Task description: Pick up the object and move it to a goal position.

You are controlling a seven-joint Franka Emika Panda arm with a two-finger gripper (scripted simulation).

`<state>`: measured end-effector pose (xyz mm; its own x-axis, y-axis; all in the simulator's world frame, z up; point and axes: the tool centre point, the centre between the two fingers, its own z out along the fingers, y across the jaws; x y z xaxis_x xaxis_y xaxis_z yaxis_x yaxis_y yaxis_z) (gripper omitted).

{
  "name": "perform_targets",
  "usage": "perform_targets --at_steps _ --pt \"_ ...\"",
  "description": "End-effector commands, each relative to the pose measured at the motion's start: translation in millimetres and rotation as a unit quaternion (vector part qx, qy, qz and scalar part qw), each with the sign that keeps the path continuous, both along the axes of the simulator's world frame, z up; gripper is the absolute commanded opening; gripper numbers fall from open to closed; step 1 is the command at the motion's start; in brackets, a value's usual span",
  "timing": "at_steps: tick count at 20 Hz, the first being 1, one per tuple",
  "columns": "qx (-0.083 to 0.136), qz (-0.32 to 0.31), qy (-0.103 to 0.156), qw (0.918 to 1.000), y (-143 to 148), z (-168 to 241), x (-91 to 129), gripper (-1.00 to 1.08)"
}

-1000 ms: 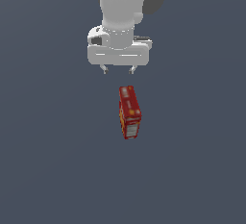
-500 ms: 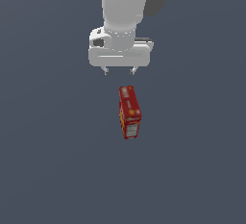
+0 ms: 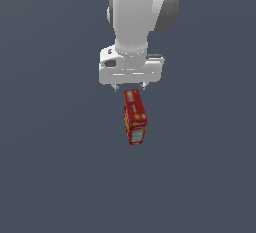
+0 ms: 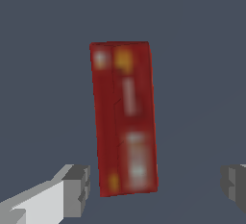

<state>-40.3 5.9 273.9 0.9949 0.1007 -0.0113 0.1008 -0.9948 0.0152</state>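
**Overhead now: gripper spread wide above the red carton**

Directly below the white arm [image 3: 135, 22], the gripper [image 3: 129, 86] hangs with its two short fingertips pointing down at the grey floor [image 3: 50, 152]. Jaws stand wide apart and hold nothing. Fingers [image 3: 115, 87] show as small light grey stubs under the broad white hand block.

The red carton [image 3: 134, 116] stands on edge on the floor, long axis running away from the arm toward the near edge of the exterior view. Its far end sits just beneath the gripper, between the two fingertips as that view frames them; whether anything touches cannot be told from there. Lean is slight, with the near end drifting a little to the exterior view's right.

Wrist view: the carton [image 4: 125, 117] fills the middle, red with blurred white and yellow-orange patches, print unreadable. One finger [image 4: 72, 192], light grey with a darker pad, stands close beside one long edge of the carton near its end. A thin strip of floor shows between them, so no contact there. The other pad [image 4: 235, 187] sits well apart from the opposite long edge. The carton is therefore off centre in the opening, nearer the first finger. Height of the fingertips above the floor cannot be judged.

Floor is plain dark blue-grey throughout.
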Motion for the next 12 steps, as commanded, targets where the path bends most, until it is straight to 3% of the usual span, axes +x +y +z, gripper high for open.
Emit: perform_targets --at_steps 1,12 --pt "0.003 0.013 -0.002 0.9999 6 -11 10 1.0" --pt "0.008 0.035 -0.004 0.9994 17 -31 24 1.0"
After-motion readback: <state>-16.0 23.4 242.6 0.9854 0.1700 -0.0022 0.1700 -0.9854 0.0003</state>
